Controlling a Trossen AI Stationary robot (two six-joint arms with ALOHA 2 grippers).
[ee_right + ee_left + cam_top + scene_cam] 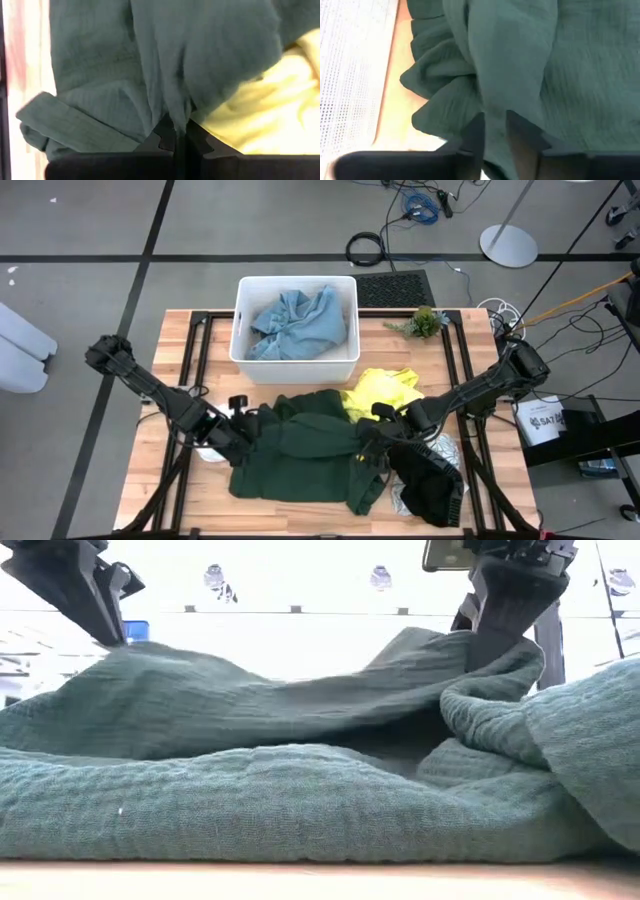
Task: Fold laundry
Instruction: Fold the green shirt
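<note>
A dark green garment [300, 450] lies crumpled in the middle of the wooden table, and it fills the low view [300, 790]. My left gripper [250, 427] is partly open above its left part. My right gripper [375, 438] is shut on its right part. A bright yellow cloth [385, 390] lies just beyond the right gripper and shows in the right wrist view [260, 110]. A black cloth [430, 485] and a grey-white patterned cloth [447, 450] lie at the near right. A light blue cloth [295, 322] lies in the white tub. My left gripper hangs over a bunched fold of the green garment [492, 107] with its two fingers [472, 135] apart, coming in from the table's left. The cloth gathers into pleats below the fingers and its other parts lie on the table. My right gripper pinches a raised fold of the green garment [175, 112] between its closed fingertips [165, 137], coming from the table's right. The cloth rises in a ridge toward the fingers [490, 660], and the parts below it lie on the table.
The rigid white tub [242, 345] stands at the table's far middle. A small green plant [425, 322] lies at the far right. A small white cloth [207, 452] shows under the left arm. Bare wood [160, 490] lies at the near left.
</note>
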